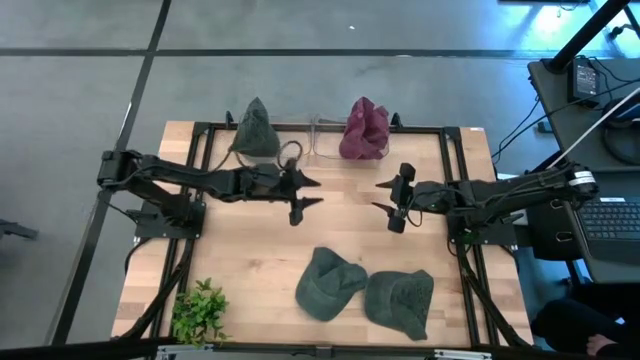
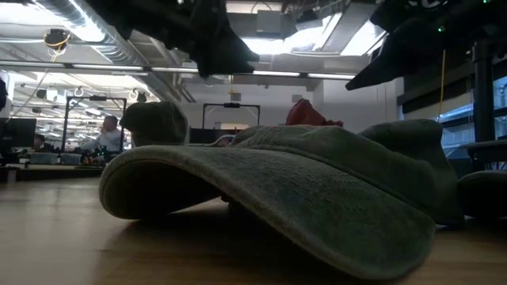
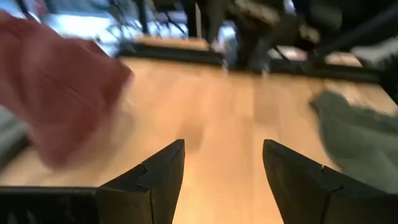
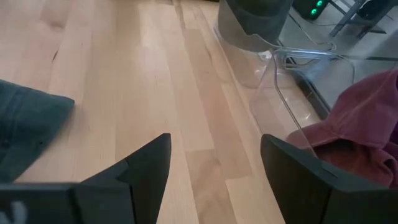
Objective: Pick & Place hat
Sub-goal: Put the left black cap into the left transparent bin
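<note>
Jaws: both grippers, left (image 1: 300, 197) & right (image 1: 392, 205), open, empty, mid-worktop (image 1: 340, 250). Step: between picks. Next: descend on 1 of 2 green fabric caps (image 1: 328, 283).

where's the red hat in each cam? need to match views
High view: red hat at the table's far edge, on the clear stand, right of the hanging green hat.
Low view: only its top shows, behind the near green hat.
Left wrist view: blurred red mass beside the fingers.
Right wrist view: beside the clear stand.
Shared landmark: the light wooden tabletop.
</note>
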### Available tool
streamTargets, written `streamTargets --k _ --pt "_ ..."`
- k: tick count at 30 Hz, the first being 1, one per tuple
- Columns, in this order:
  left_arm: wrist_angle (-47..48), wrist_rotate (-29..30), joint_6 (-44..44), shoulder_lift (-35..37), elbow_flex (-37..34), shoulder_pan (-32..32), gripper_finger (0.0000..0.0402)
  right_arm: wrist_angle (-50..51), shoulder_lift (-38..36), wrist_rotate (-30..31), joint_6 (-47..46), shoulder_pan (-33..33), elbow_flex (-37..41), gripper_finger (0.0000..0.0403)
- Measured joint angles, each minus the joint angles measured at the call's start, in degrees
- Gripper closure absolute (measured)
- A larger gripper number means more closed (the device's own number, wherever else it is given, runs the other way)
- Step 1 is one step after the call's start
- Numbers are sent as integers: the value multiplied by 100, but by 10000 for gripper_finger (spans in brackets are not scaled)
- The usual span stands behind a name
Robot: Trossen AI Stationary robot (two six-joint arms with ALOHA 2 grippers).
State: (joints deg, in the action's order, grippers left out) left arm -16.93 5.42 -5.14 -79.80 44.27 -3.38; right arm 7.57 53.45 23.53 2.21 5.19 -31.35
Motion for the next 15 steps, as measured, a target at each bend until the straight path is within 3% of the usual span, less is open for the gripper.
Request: streamTargets --k 8,15 --pt "51 -1206 720 -1677 951 261 204 -2 2 2 37 0 0 155" --pt "354 -2679 786 -2702 1712 391 213 7 2 -3 -32 -2 0 155"
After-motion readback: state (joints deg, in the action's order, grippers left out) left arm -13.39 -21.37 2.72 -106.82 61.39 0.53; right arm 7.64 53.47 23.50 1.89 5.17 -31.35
